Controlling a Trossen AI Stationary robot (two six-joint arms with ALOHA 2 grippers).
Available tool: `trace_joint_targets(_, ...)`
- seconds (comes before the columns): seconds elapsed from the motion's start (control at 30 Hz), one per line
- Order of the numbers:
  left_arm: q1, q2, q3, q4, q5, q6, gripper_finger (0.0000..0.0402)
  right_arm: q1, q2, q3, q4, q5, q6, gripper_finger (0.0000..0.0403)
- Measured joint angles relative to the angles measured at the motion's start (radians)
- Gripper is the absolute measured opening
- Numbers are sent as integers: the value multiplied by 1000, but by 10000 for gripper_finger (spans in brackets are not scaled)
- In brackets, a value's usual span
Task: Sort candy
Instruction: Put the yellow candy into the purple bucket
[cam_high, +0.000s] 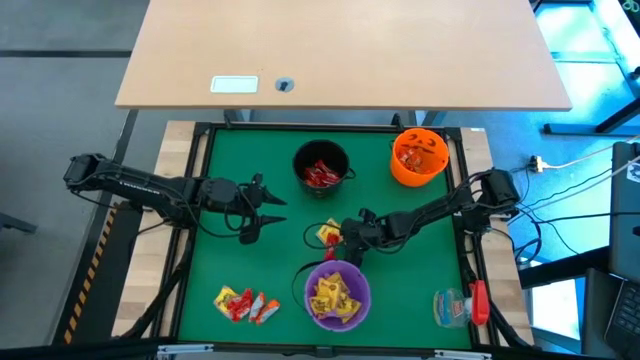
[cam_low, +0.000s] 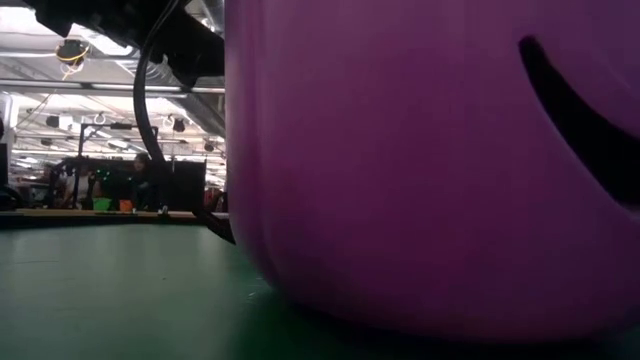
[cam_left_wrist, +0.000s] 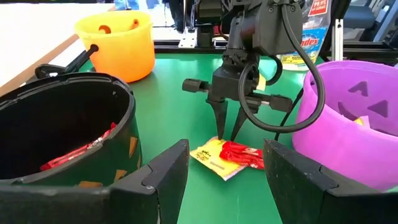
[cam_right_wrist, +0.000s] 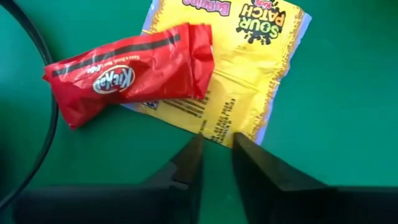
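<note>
Green mat, frame centre — right gripper (cam_right_wrist: 214, 146) nearly closed, empty, tips at yellow candy (cam_right_wrist: 242, 68) edge beside red candy (cam_right_wrist: 127, 71) — light, crinkly, slippery wrappers, likely best pinched at an edge.

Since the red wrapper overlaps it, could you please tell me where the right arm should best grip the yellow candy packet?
Probably the yellow packet's bare edge nearest the right gripper, from above, away from the red candy. The packet lies flat on the green mat, and the slightly parted fingers already straddle that edge.
</note>
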Motion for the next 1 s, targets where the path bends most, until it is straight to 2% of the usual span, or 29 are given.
trace_joint_targets(0.17, 0, 0, 0, 2, 0, 0, 194, -1, -7, -1, 1, -5, 10, 21)
trace_joint_targets(0.23, 0, 0, 0, 5, 0, 0, 194, -1, -18, -3, -9, -2, 13, 6)
trace_joint_targets(0.4, 0, 0, 0, 30, 0, 0, 194, -2, -67, -6, -32, 15, 33, 14)
trace_joint_targets(0.57, 0, 0, 0, 35, 0, 0, 194, -1, -143, -5, -45, 28, 33, 3)
trace_joint_targets(1.0, 0, 0, 0, 43, 0, -3, 194, -1, -349, -4, -44, 158, -33, 1)
